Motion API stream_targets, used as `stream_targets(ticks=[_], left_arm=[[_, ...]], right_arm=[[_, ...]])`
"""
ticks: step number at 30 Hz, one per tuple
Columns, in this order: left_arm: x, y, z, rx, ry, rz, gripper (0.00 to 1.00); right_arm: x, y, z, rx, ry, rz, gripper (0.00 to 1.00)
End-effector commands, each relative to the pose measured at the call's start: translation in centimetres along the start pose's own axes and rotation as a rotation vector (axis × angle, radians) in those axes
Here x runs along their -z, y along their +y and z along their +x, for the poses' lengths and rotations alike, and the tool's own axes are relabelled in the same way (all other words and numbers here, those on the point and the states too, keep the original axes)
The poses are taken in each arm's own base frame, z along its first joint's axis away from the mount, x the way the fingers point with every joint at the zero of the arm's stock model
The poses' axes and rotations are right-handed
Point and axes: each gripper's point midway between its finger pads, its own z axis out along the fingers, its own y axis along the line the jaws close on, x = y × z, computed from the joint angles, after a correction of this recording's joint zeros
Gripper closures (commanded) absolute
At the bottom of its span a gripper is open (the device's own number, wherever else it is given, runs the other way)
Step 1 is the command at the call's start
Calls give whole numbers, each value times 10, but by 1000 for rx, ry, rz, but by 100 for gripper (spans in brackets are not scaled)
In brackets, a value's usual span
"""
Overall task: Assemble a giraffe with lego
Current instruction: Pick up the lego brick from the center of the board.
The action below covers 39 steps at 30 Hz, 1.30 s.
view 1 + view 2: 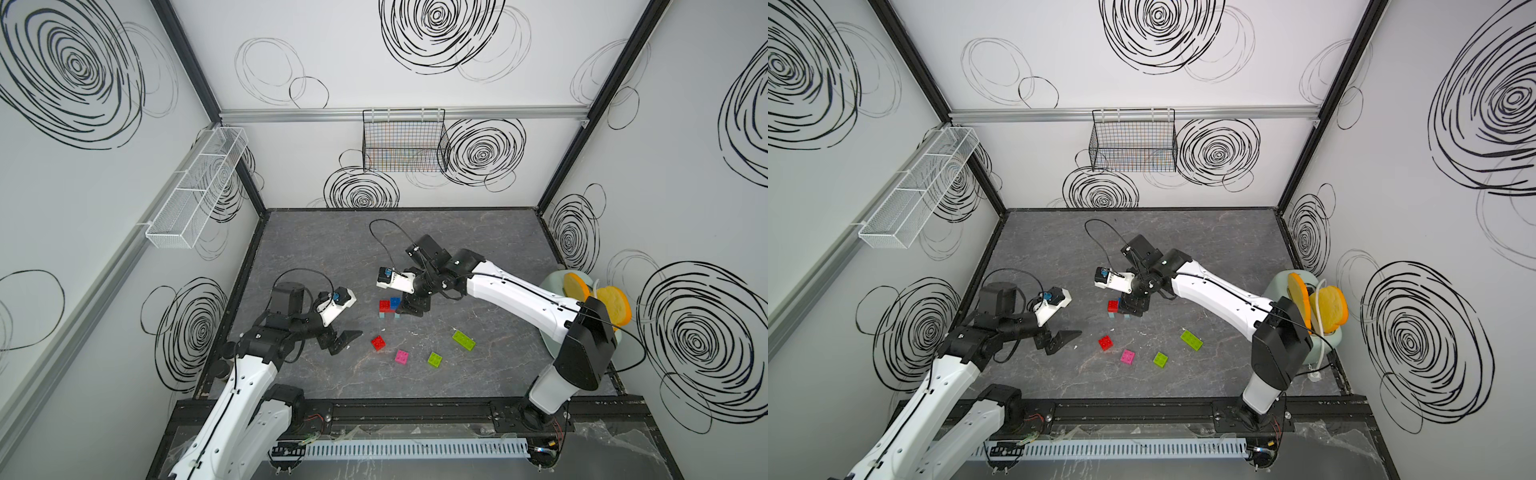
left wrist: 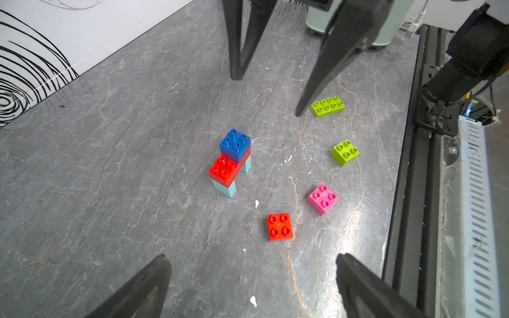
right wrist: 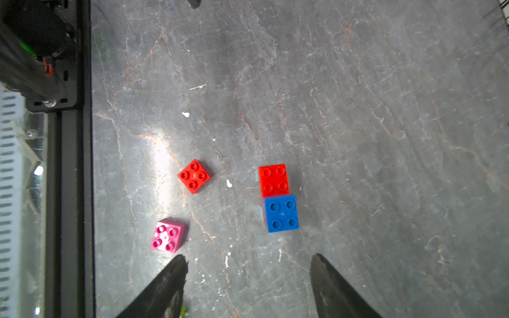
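The part-built giraffe [image 1: 389,308], a blue brick on a red one over two cyan legs, stood on the counter [image 1: 316,249] at the centre of both top views. The right hand [image 1: 412,308] hung just right of it, fingers apart and gripping nothing. The left hand [image 1: 347,341], at lower left, gaped wide and empty. Below the giraffe lay a loose red brick [image 1: 377,343], pink brick [image 1: 401,356], small lime brick [image 1: 434,359] and long lime brick [image 1: 464,340].
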Motion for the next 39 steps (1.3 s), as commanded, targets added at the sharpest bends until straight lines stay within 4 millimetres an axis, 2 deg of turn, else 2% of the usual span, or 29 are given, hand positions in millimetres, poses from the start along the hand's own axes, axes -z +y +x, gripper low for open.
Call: stream_targets(ticks=[1, 8, 11, 12, 17, 24, 30, 35, 39], left_arm=[[-1, 1, -2, -8, -21, 6, 2], [-1, 2, -1, -9, -21, 4, 2], [-1, 1, -1, -14, -21, 7, 2], [-1, 1, -1, -10, -21, 7, 2], [-2, 0, -1, -16, -21, 13, 2], [-1, -1, -2, -18, -23, 12, 2], [-1, -1, -2, -21, -23, 13, 2], [0, -2, -2, -23, -21, 11, 2], [0, 0, -2, -17, -21, 5, 2]], right_arm=[[8, 22, 7, -74, 10, -6, 26], [-5, 60, 20, -102, -61, 95, 24], [-19, 81, 31, -118, -79, 103, 19], [-23, 87, 34, -127, -79, 104, 12], [-41, 112, 47, -152, -85, 134, 13], [-61, 118, 63, -251, -72, 129, 19], [-72, 109, 73, -278, -22, 128, 25], [-79, 93, 82, -320, 3, 113, 34], [-88, 91, 87, -308, 31, 102, 37]])
